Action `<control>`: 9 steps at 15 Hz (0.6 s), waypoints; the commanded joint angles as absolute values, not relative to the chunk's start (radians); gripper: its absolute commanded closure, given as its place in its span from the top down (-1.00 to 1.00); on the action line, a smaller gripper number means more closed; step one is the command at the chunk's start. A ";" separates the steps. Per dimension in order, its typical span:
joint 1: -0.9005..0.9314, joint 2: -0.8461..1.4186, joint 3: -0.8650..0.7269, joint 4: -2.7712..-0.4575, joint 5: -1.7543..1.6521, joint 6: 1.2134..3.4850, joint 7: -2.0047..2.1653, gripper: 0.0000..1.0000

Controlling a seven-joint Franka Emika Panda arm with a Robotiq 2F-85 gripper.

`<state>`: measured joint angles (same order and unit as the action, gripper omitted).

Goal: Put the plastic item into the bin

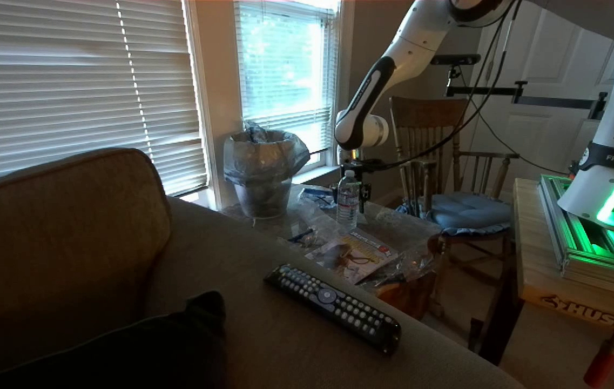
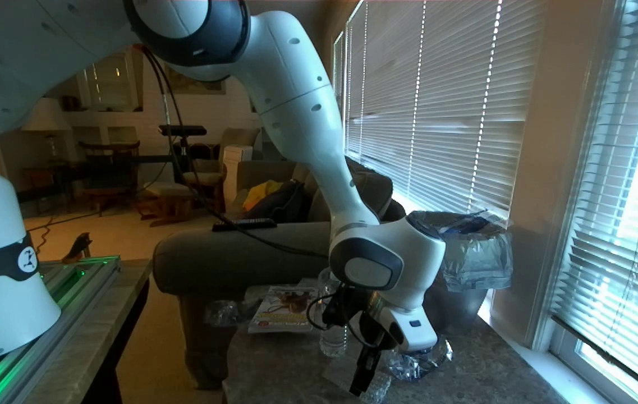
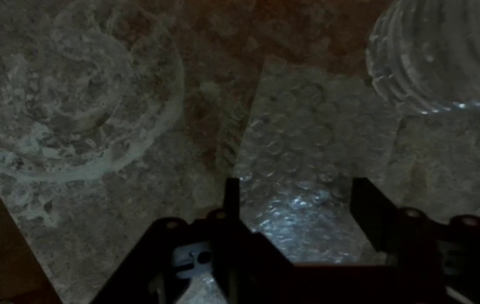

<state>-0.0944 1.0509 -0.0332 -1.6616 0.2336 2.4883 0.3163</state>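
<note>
A flat piece of clear bubble wrap (image 3: 307, 135) lies on the stone-patterned table (image 3: 138, 219). It could be the plastic item. My gripper (image 3: 294, 185) is open above it, fingers pointing down, with the wrap below and between the fingertips. I cannot tell whether they touch it. The gripper also shows in an exterior view (image 2: 365, 370). A clear plastic bottle (image 1: 347, 202) stands upright close beside the gripper; its ribbed side shows in the wrist view (image 3: 442, 55). The round grey bin (image 1: 263, 197), with a translucent bag bunched over its rim, stands at the table's window end, also in an exterior view (image 2: 476, 261).
A magazine (image 1: 352, 254) and clear wrapping (image 1: 417, 262) lie on the table. Crumpled shiny plastic (image 2: 417, 362) lies near the gripper. A sofa arm with a black remote (image 1: 334, 308) borders the table. A wooden chair (image 1: 431, 124) stands behind. A pale ring shape (image 3: 172, 114) shows on the tabletop.
</note>
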 commanded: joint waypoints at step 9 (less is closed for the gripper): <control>-0.111 1.066 -0.028 -1.634 0.254 2.507 0.293 -1.00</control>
<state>-0.1049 1.0560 -0.0295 -1.6427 0.2336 2.4931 0.3142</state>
